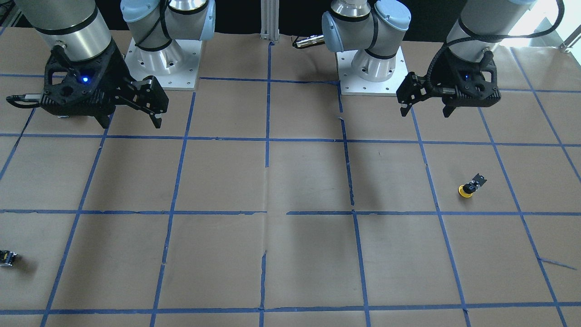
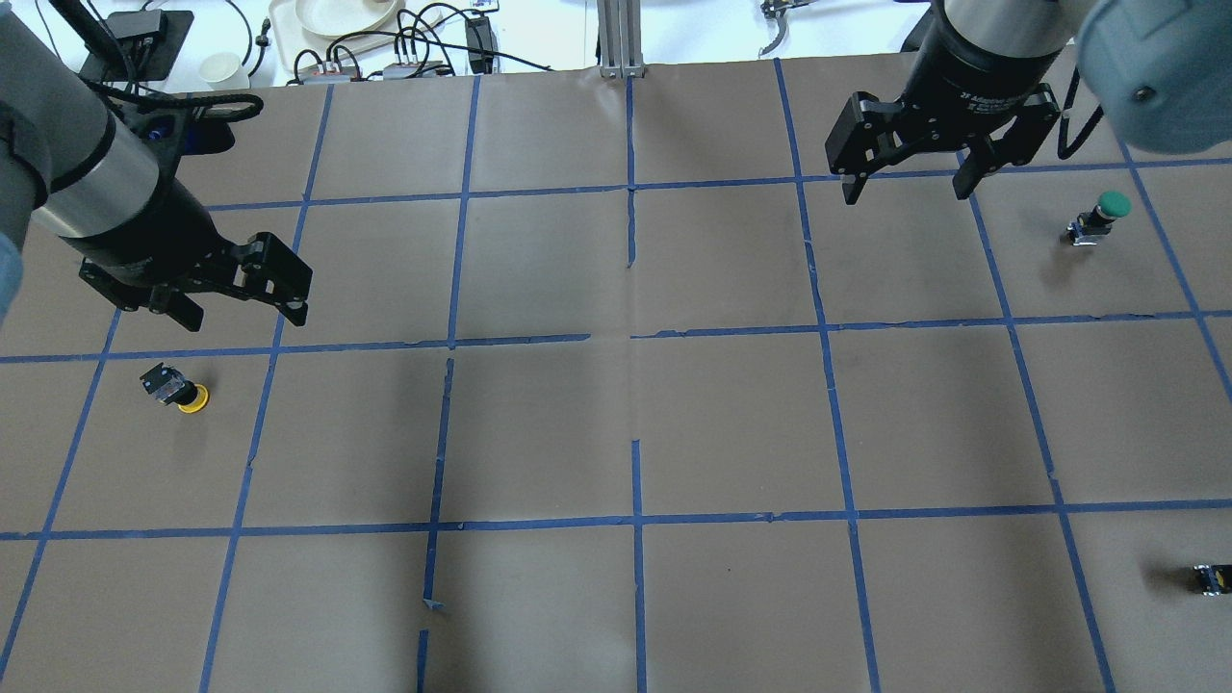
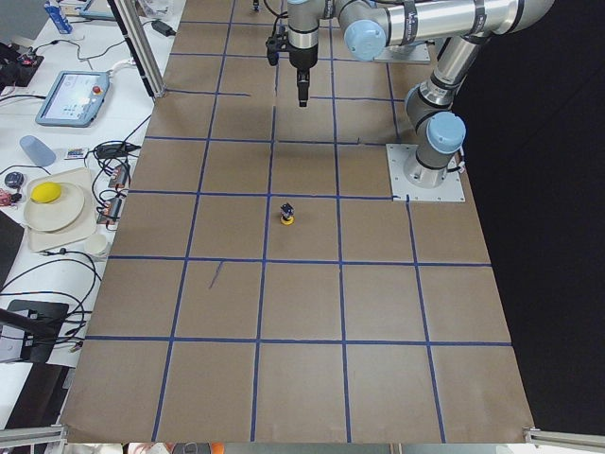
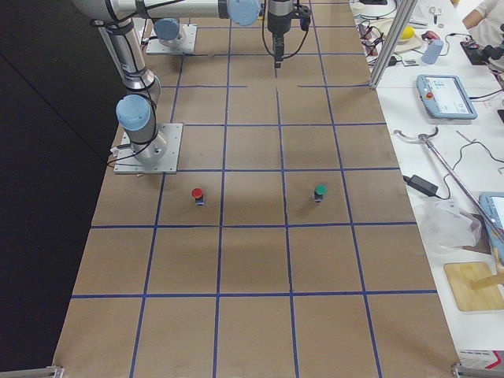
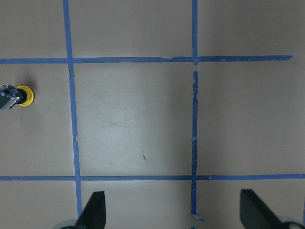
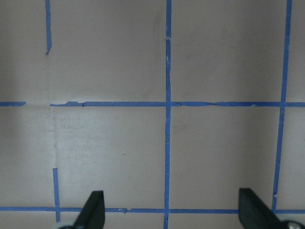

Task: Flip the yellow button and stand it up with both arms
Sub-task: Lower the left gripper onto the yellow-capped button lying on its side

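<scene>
The yellow button [image 2: 179,390] stands upside down on the brown paper on my left side, black body up-left and yellow cap down-right in the overhead view. It also shows in the front view [image 1: 469,186], the left side view [image 3: 287,216] and at the left edge of the left wrist view [image 5: 20,95]. My left gripper [image 2: 241,308] hovers open and empty above the table, about one grid cell from the button; its fingertips [image 5: 95,210] frame bare paper. My right gripper [image 2: 906,192] hovers open and empty far off on the right side, over bare paper in the right wrist view [image 6: 172,212].
A green-capped button [image 2: 1097,217] stands near the right gripper. A red-capped button [image 4: 197,194] stands near the right arm's base. Its body shows at the right edge of the overhead view. Cables and a plate [image 2: 332,14] lie beyond the table's far edge.
</scene>
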`<control>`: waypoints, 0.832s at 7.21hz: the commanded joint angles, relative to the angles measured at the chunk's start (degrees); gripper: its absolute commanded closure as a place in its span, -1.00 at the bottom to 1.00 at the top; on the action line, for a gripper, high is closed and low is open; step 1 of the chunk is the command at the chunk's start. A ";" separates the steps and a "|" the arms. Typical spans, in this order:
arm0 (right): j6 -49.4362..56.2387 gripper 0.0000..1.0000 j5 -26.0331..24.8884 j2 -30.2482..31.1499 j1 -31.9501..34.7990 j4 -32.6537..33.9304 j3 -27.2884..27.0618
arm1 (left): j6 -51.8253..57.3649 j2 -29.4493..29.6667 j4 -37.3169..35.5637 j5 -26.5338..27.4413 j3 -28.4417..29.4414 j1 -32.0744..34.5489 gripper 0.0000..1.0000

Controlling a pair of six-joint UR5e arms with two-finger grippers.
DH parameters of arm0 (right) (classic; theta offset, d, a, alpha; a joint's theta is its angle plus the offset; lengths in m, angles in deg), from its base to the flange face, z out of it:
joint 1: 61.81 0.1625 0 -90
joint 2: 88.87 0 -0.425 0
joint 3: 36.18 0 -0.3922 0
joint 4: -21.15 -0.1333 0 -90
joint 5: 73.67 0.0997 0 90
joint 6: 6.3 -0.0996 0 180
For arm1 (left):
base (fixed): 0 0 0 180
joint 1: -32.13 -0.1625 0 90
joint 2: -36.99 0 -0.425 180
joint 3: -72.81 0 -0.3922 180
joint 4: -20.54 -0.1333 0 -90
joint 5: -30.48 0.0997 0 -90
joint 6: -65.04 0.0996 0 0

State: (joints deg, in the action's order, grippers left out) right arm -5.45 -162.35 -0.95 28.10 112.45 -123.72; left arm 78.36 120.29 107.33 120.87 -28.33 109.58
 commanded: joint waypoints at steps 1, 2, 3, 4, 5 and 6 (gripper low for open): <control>0.03 -1.00 0.00 -0.03 0.00 -0.07 0.00 | 6.26 3.78 -0.05 -0.04 2.52 -5.36 -1.00; 0.03 -1.00 0.00 0.06 0.00 -0.07 0.00 | 11.07 5.63 -0.05 -0.04 4.27 -7.47 -1.00; 0.12 -1.00 0.00 0.06 0.00 0.01 0.00 | 15.64 7.82 -0.13 0.04 5.85 -10.10 -1.00; 0.03 -1.00 0.00 0.06 0.00 -0.07 0.00 | 23.51 10.11 -2.48 0.05 5.78 -13.17 -1.00; 0.03 -1.00 0.00 0.06 0.09 0.01 0.00 | 31.69 12.57 -5.64 0.13 4.65 -16.68 -1.00; 0.03 -1.00 0.00 0.06 0.09 -0.25 0.00 | 35.42 14.33 -6.11 0.13 4.20 -19.94 -1.00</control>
State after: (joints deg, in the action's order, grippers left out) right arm -5.41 -162.35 -0.89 28.15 112.39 -123.72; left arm 107.14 132.09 102.88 120.98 -23.50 93.75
